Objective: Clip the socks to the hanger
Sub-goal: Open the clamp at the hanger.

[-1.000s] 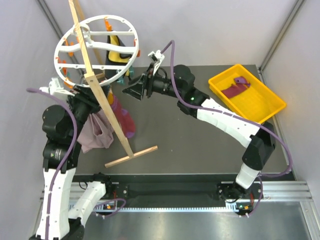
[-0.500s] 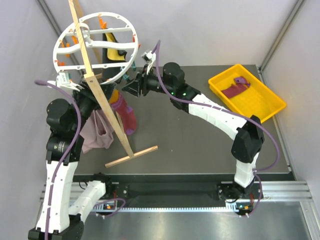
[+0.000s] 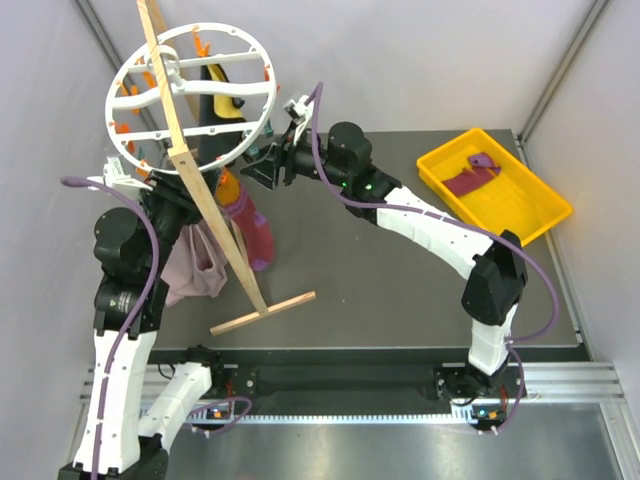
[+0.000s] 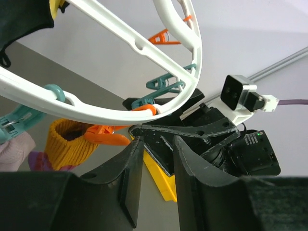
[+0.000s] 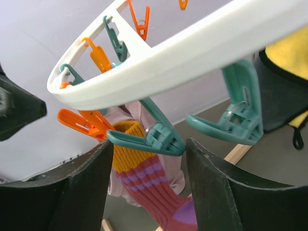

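Right wrist view: you're lining up the right gripper (image 5: 149,144), parted, around a teal plastic clip (image 5: 161,138) on the round white plastic hanger (image 5: 192,53), likely to squeeze it; the left gripper (image 4: 158,139) is hovering slightly parted.

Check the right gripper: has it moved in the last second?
Yes. The right gripper shifted left, farther from the yellow tray, closing on the hanger.
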Robot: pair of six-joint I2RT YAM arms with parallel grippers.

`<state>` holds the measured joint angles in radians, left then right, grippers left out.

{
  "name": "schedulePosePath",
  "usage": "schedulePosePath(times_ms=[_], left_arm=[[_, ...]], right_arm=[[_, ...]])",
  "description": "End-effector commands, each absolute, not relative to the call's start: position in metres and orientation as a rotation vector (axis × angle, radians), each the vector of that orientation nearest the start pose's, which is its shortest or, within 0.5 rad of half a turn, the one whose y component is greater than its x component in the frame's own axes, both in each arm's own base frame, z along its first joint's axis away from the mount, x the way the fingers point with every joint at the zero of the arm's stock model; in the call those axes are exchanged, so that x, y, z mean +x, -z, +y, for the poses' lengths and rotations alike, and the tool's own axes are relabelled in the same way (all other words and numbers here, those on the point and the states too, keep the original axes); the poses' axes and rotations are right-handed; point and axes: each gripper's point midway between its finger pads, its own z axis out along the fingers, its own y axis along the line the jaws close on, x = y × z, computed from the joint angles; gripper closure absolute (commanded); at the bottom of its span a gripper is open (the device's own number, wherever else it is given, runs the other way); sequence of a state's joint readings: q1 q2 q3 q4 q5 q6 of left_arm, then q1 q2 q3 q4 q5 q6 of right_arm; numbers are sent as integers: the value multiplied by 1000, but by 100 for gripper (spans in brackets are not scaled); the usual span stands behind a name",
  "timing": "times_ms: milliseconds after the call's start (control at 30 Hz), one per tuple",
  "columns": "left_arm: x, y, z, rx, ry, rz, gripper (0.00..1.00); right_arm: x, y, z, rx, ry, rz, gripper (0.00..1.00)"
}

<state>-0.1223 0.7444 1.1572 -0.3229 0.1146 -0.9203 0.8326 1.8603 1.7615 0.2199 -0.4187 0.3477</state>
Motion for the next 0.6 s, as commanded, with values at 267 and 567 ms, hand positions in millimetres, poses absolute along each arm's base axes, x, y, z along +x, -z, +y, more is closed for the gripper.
schedulePosePath(times_ms=[267,567], left_arm=[[274,-446,-122,-426,1164,1464,66],[283,-444,-136,-347,1209,1508,65]], right_arm=[[332,-435,481,-762,-1177,1174,48],[326,-434,478,-767,-1212,1187,75]])
